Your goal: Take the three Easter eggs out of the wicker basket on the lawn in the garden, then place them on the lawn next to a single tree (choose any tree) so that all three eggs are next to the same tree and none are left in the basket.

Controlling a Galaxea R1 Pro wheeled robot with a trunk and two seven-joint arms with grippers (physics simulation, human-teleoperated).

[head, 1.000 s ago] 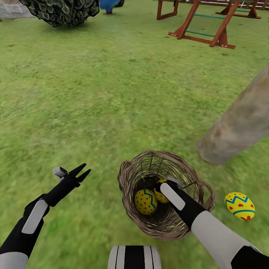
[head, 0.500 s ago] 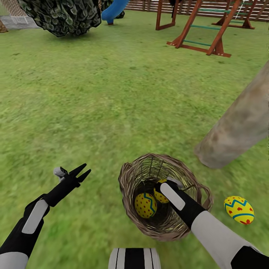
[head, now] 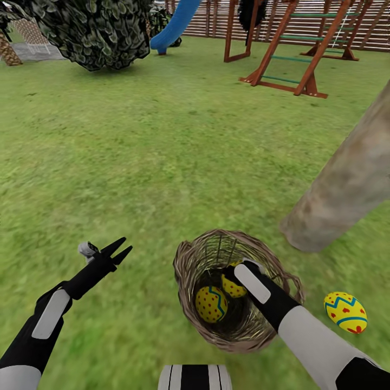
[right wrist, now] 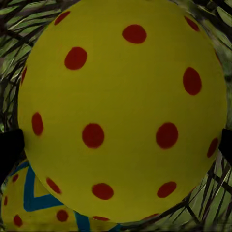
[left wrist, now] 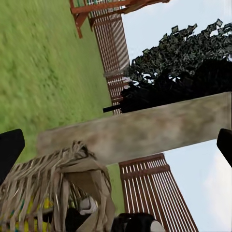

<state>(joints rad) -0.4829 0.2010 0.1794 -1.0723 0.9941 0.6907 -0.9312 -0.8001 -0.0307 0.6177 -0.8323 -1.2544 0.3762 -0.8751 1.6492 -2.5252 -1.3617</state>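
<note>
Yellow red-dotted Easter egg [head: 234, 286], lower centre inside brown wicker basket [head: 189, 260], is sitting between right hand [head: 230, 275] fingers; closure unclear. Next: lift out.

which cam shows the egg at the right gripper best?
Right wrist view: the red-dotted Easter egg is close up between the right gripper fingers. Head view shows it partly hidden by the gripper inside the wicker basket. Left wrist view shows the basket wall, egg unclear.
</note>
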